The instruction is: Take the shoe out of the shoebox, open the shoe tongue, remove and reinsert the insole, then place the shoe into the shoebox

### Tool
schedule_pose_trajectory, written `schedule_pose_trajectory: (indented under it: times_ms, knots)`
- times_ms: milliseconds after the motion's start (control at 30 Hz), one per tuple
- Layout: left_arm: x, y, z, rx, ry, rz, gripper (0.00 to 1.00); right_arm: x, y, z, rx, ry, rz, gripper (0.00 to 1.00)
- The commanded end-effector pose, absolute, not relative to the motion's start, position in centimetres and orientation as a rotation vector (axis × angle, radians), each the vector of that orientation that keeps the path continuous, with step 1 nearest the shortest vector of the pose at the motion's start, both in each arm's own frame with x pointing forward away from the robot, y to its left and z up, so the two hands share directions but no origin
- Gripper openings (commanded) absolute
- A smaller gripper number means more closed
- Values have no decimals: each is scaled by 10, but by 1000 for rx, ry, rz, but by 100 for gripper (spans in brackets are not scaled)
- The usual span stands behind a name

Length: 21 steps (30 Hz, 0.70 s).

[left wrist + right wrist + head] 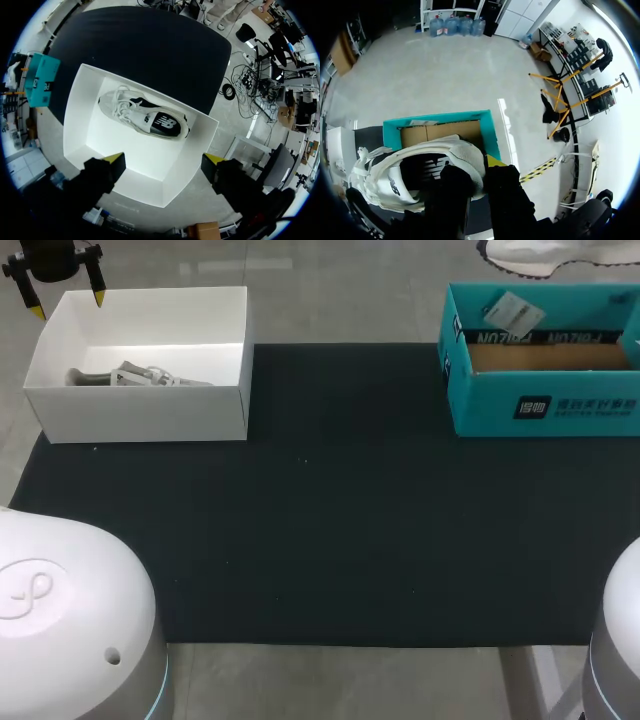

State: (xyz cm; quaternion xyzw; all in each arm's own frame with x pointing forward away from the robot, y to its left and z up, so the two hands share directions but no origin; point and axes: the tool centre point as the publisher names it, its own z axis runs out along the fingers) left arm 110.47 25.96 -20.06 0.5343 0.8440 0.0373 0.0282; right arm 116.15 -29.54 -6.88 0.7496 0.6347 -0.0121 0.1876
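The far edge cuts off the lifted shoe (540, 255), and its heel hides one fingertip of our right gripper (472, 167) from us.

Bare mat (340, 520) ran between white box (140, 412) and teal box (480, 405); a shoe (150, 120) occupied part of the white box's floor.

My right gripper (474, 172) clamps the white shoe (415, 170) at its heel rim: one finger sits inside the opening, the other outside, its yellow tip showing. The shoe hangs over the teal box (487, 132), whose brown cardboard floor shows just beyond the heel
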Motion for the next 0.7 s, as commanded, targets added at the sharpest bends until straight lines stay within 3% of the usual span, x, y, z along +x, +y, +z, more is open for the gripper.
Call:
schedule_pose_trajectory:
  times_ms: [33,700]
  knots:
    - [1104,260,-200,1651,2605,118,100,1128,-280,-76,2036,1750,42,0]
    - [1104,260,-200,1651,2605,118,100,1049,-200,-91,2029,1743,154,0]
